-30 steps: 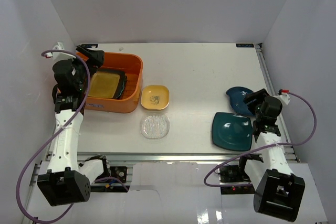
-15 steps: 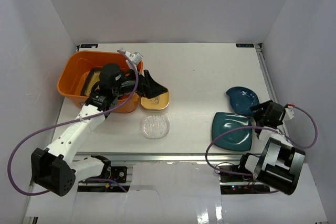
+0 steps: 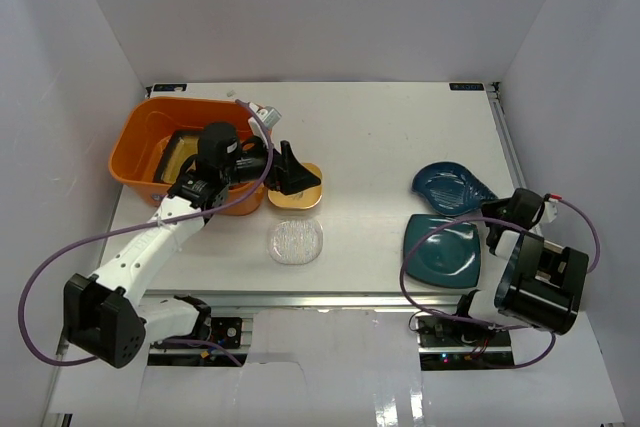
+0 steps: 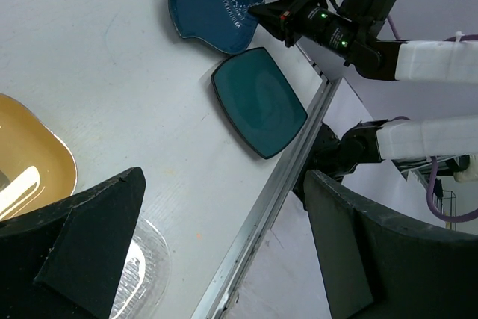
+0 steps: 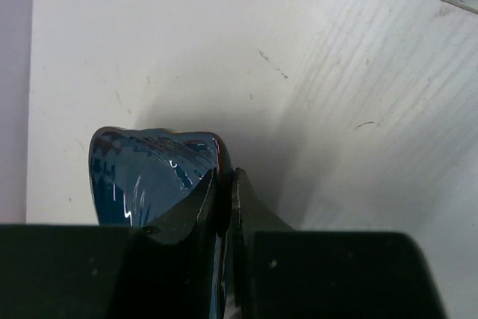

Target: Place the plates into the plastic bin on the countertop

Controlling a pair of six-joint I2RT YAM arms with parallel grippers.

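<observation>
Teal scalloped plate (image 3: 450, 185) had its rim pinched tight in the right hand (image 5: 224, 184). Left hand (image 3: 287, 169) hung wide open, empty, over the yellow plate (image 3: 297, 199).

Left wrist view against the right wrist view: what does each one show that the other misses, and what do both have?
Only left wrist: the square dark teal plate, yellow plate, clear glass plate and the right arm. Only right wrist: a close look at the right jaws pinched shut on the rim of the scalloped teal plate. Both: that plate and the white countertop.
</observation>
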